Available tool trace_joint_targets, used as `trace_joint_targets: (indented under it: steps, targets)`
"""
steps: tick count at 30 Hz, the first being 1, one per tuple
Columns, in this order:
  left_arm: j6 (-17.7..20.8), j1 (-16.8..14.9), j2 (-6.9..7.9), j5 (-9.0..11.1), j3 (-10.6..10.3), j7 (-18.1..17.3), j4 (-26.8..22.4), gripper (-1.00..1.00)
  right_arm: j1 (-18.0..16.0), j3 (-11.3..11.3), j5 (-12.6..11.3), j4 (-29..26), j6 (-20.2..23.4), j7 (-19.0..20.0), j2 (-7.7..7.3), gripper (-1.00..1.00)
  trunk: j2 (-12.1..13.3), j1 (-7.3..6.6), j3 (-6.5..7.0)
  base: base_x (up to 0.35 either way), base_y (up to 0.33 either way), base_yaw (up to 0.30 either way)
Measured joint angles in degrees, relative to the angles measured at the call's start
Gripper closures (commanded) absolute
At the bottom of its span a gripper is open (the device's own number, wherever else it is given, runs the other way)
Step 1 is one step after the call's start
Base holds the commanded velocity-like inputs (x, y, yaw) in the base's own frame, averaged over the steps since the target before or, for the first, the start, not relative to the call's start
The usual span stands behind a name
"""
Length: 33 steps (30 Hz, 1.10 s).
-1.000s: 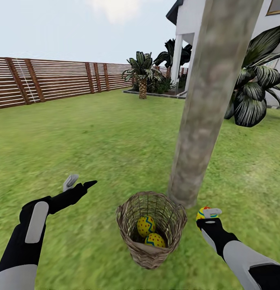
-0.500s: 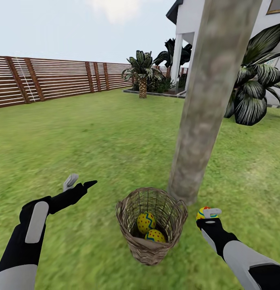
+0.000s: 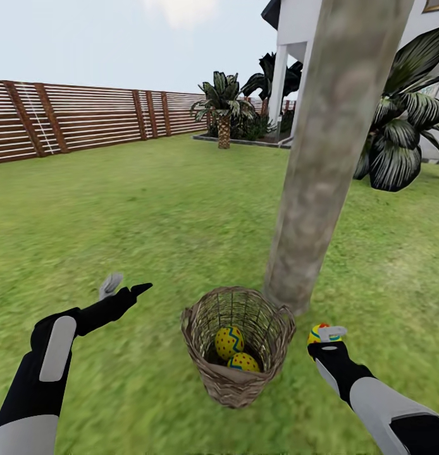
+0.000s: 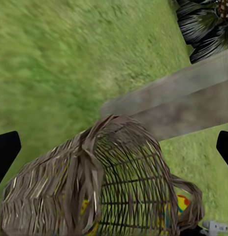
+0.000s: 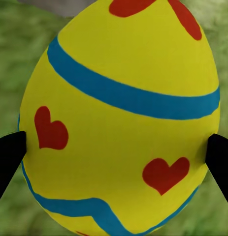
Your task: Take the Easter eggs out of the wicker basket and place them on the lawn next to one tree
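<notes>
Egg (image 3: 319, 333) half hidden inside right end effector (image 3: 326, 334)

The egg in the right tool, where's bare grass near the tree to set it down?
Bare lawn lies right of the tree trunk, just ahead of the right tool holding the egg. It is crowded left of that: the wicker basket sits against the trunk's base.

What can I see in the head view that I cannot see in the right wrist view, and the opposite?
Head view alone: the wicker basket with two eggs inside, the fence and the left gripper. Right wrist view alone: red hearts and blue bands on the held egg. Both: that egg in the right gripper, over the lawn.
</notes>
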Motion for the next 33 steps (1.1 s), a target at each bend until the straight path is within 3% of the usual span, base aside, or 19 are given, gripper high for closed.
trace_joint_targets:
  steps: [33]
  targets:
    - [0.0,0.0,0.0,0.0,0.1,0.0,0.0,-1.0,0.0,0.1,0.0,-0.6,0.3,0.0,0.09,1.0,-0.4,0.85,-7.32,0.0,0.0,0.0]
